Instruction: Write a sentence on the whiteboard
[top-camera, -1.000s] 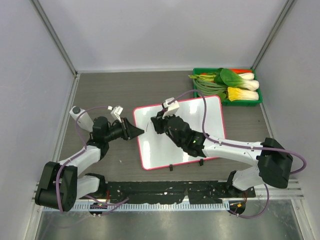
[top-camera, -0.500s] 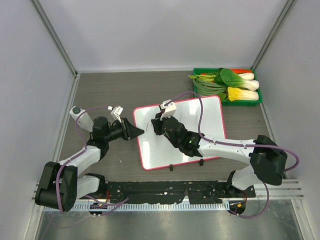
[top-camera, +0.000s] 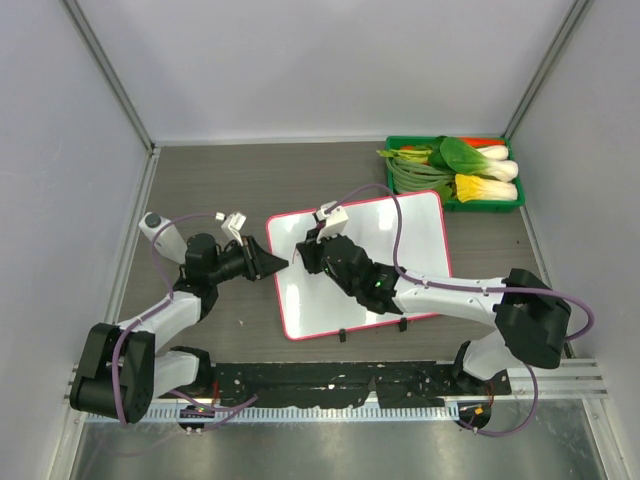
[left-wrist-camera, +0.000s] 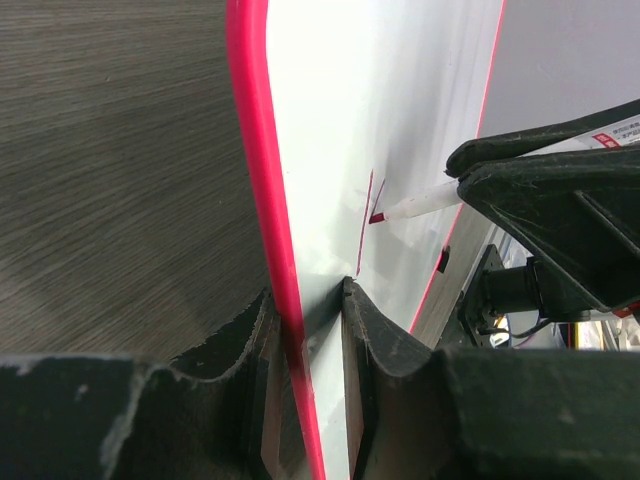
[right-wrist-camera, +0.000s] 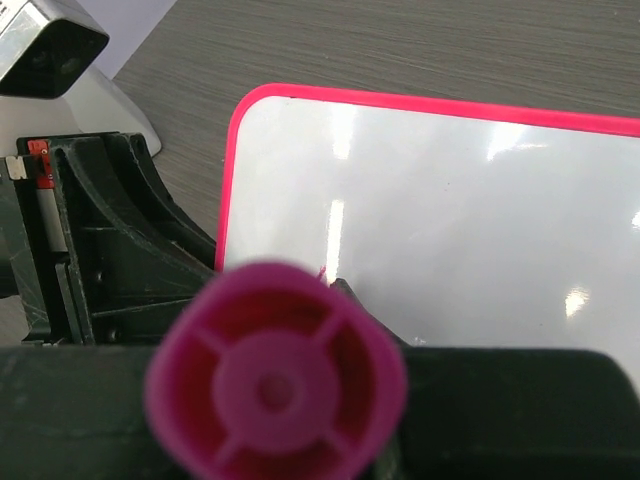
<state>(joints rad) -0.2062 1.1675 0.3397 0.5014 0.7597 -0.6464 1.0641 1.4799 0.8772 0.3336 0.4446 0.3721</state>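
Observation:
The whiteboard (top-camera: 420, 240) lies tilted on the table, white with a pink frame. My left gripper (top-camera: 282, 263) is shut on its left edge; in the left wrist view the jaws (left-wrist-camera: 308, 295) pinch the frame and the board (left-wrist-camera: 400, 100). My right gripper (top-camera: 308, 255) is shut on a marker (left-wrist-camera: 425, 200), whose red tip touches the board near that edge. Of the sentence, only two thin red strokes show beside the tip. In the right wrist view the marker's magenta end (right-wrist-camera: 275, 370) fills the foreground over the board (right-wrist-camera: 480, 200).
A green tray (top-camera: 485, 205) of vegetables stands at the back right, just beyond the board's far corner. Two small black clips (top-camera: 341, 335) (top-camera: 402, 325) sit on the board's near edge. Grey walls close in the table on three sides.
My right gripper has come down a little with the marker. The left gripper and the board have stayed put.

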